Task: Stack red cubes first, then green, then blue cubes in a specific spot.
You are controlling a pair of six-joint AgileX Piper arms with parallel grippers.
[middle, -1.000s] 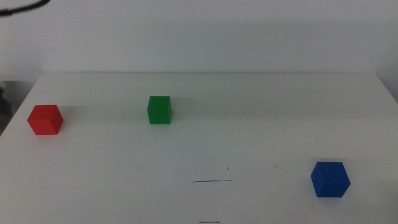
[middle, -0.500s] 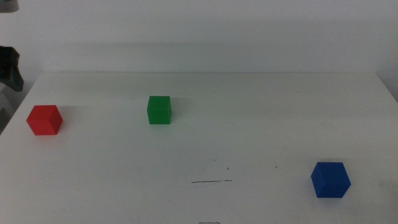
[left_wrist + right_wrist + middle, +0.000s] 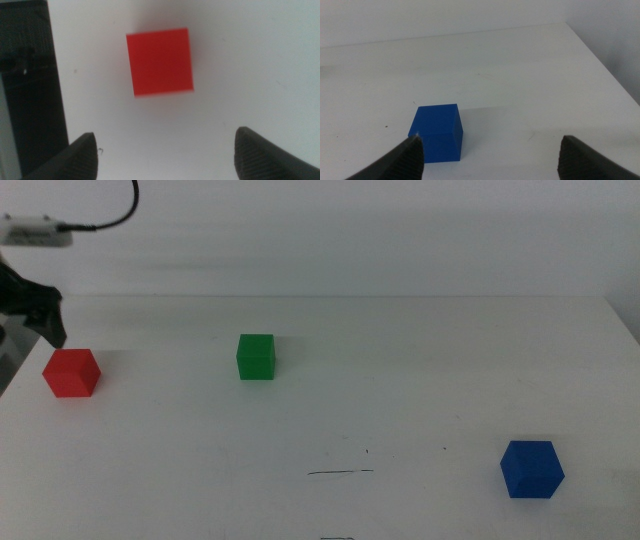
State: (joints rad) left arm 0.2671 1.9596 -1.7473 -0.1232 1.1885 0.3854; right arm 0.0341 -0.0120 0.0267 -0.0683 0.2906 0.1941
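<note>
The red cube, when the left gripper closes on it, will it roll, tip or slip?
The red cube probably won't roll: it has flat faces and sits flat on the table. Its matte, square sides should give the open left gripper parallel surfaces, so slipping seems unlikely. It looks rigid and likely light, so an off-centre push might simply slide or turn it.

One red cube point(image 3: 72, 372), one green cube point(image 3: 256, 356), one blue cube point(image 3: 531, 469), and one black pen line point(image 3: 340, 472).

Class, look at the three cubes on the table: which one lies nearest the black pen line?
The green cube and the blue cube, about equally. The green one sits behind the line, the blue one to its right; the red cube lies farther off.
</note>
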